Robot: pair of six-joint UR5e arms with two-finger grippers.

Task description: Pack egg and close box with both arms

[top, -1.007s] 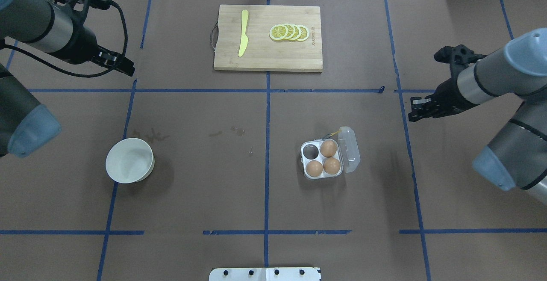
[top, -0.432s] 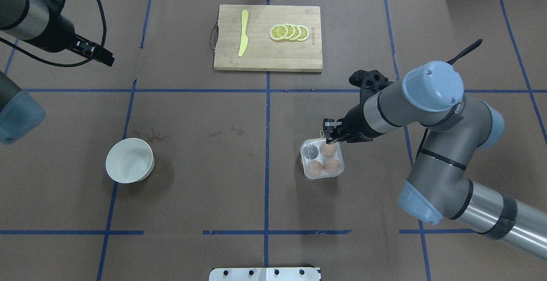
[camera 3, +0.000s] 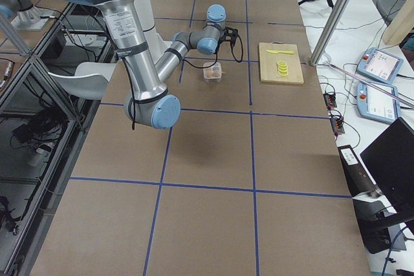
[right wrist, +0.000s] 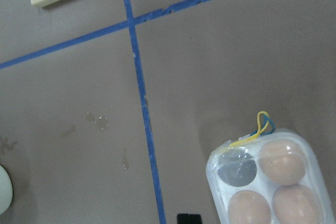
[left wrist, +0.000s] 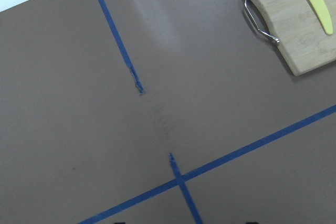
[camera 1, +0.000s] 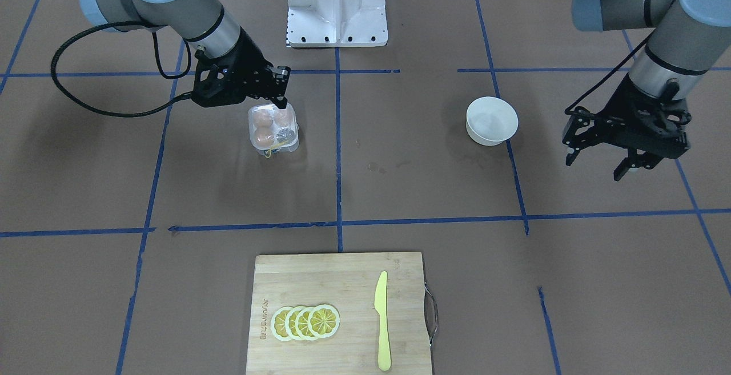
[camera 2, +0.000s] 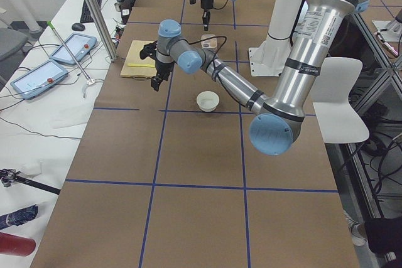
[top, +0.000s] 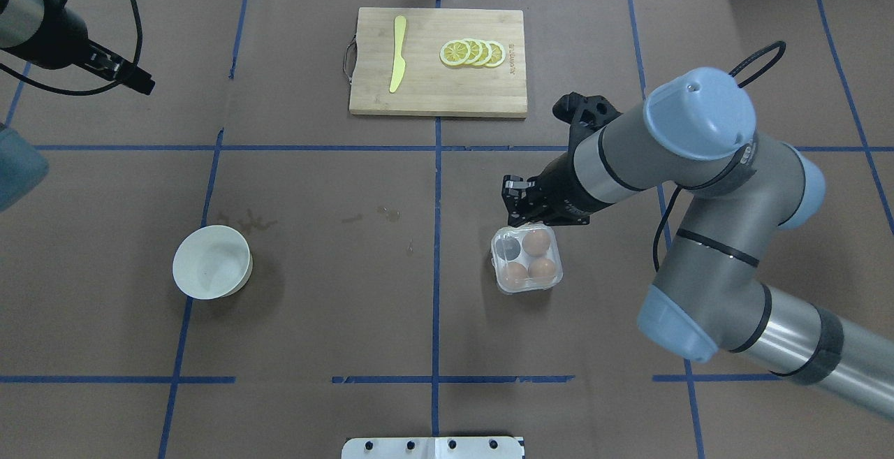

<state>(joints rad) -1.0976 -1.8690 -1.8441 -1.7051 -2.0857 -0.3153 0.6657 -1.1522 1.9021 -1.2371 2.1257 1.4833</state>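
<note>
The clear box (top: pixel 526 258) stands right of the table's middle with its lid down over the cups. It holds three brown eggs (top: pixel 536 242); its fourth cup (right wrist: pixel 237 170) is empty. The box also shows in the front view (camera 1: pixel 273 126) and in the right wrist view (right wrist: pixel 268 182), where a yellow and blue loop (right wrist: pixel 261 126) sticks out of its far edge. My right gripper (top: pixel 515 202) is shut and empty, just beyond the box's far edge; the front view (camera 1: pixel 280 92) shows it well above the table. My left gripper (camera 1: pixel 597 164) is open and empty, far off at the table's left (top: pixel 140 84).
A white bowl (top: pixel 211 262) sits at the left. A wooden cutting board (top: pixel 438 96) at the far middle carries a yellow knife (top: pixel 398 54) and lemon slices (top: pixel 473 52). The white robot base (camera 1: pixel 337 9) is at the near edge.
My right arm swung in from the right to the box, and the lid, open to the right a second ago, now lies over the eggs. My left arm drew back further left.
</note>
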